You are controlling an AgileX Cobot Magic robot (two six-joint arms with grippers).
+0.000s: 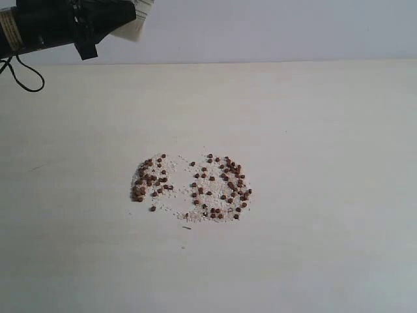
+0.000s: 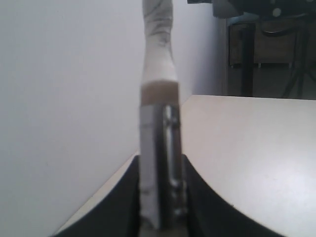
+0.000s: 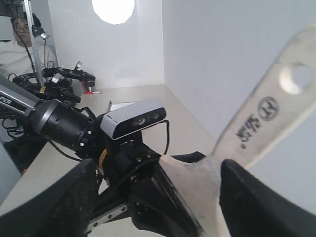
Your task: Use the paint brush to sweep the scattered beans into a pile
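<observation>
Close the wide-spread right gripper [image 3: 158,170] squarely on the wooden handle [image 3: 249,126] between its fingers before freeing the left gripper [image 2: 160,163], pinched on the ferrule [image 2: 158,133] of the paint brush [image 1: 133,27] raised at far left, well apart from the beans [image 1: 228,179] lying in two patches at centre

- The left gripper [image 2: 160,202], with two black curved fingers [image 2: 118,207], clamps a flat paint brush [image 2: 150,138] by its silver metal ferrule [image 2: 170,148], seen edge-on.
- Its pale cream handle stands upright.
- A pale cream table [image 2: 247,158] spreads beyond, meeting a plain white wall [image 2: 64,98].
- Dark furniture [image 2: 266,49] fills the far corner.
</observation>
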